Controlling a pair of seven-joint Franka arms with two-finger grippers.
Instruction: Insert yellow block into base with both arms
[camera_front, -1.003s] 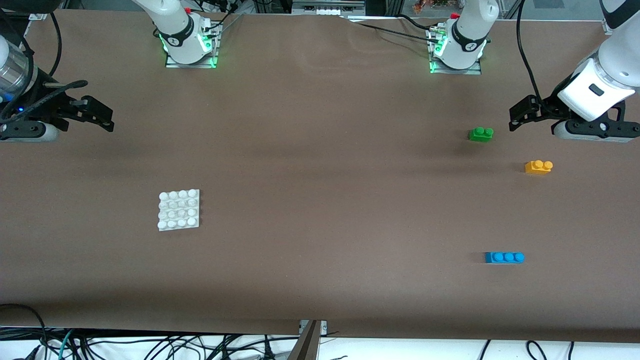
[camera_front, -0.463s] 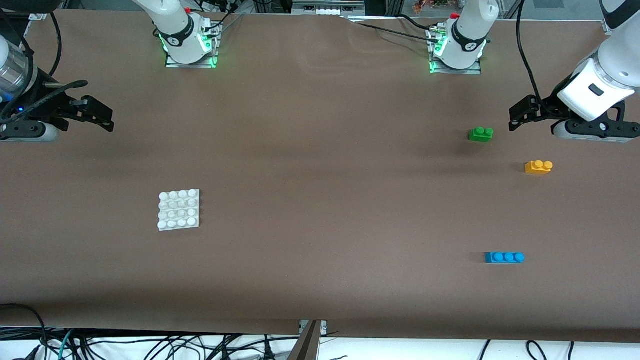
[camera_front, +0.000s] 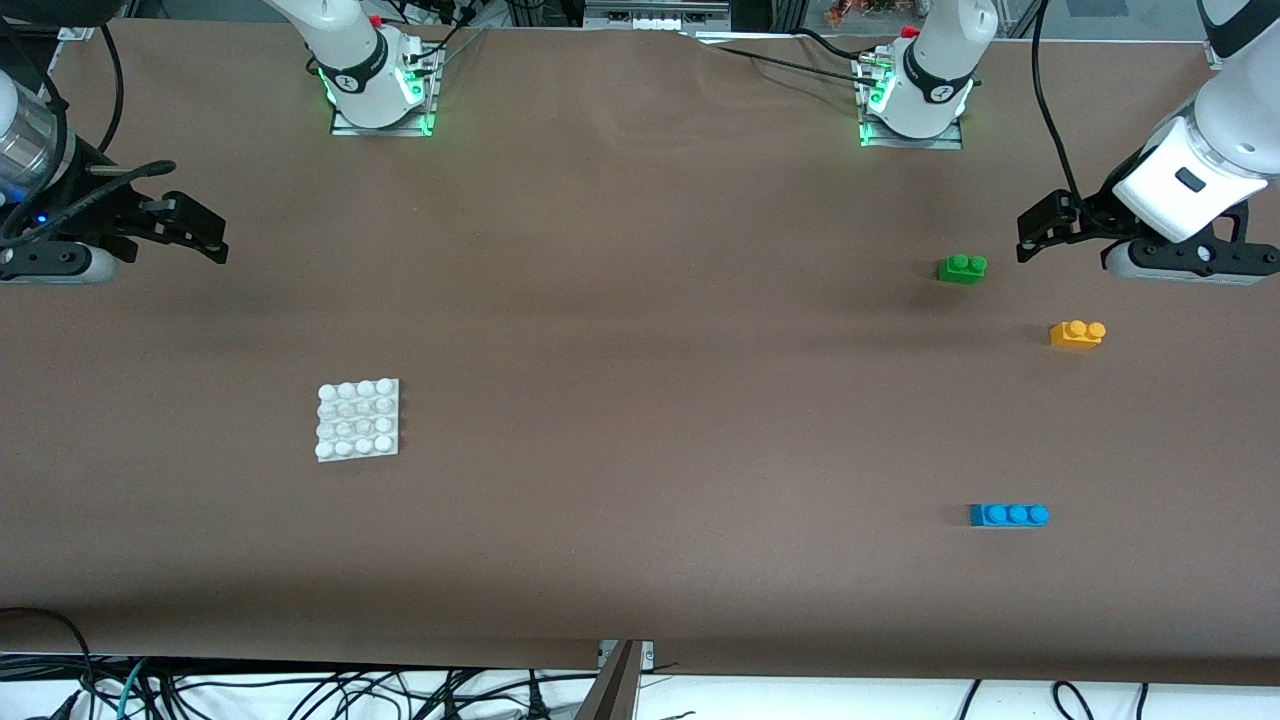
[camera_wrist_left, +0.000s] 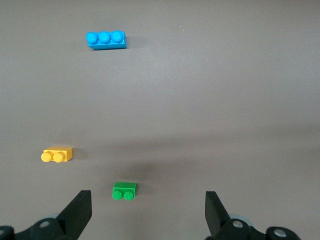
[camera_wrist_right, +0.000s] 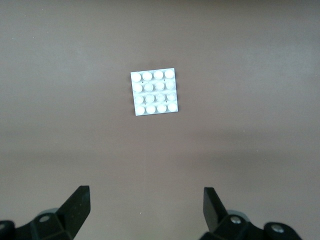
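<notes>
I count three bricks on the table toward the left arm's end: one yellow block, one green brick, one blue brick nearest the camera. One base lies toward the right arm's end. Left gripper and right gripper both hang with jaws spread, empty.

High front camera facing both bases; each wrist camera above spread fingers, sharing bricks or base.
</notes>
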